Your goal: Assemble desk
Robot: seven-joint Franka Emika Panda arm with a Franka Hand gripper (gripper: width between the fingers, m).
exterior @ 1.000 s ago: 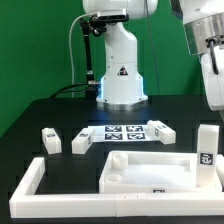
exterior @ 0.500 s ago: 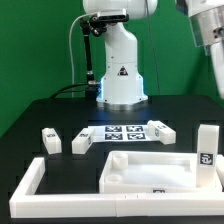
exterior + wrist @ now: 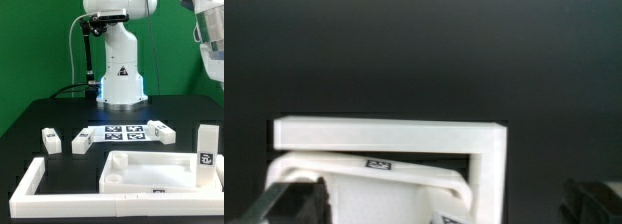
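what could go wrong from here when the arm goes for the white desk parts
1. The upright white blocky leg stands in a corner of the white rimmed rectangular tabletop panel; a descent there could tip it over.
2. The open gripper hangs high; its jaws might land on the panel's thin rim and shove the panel instead of gripping it.
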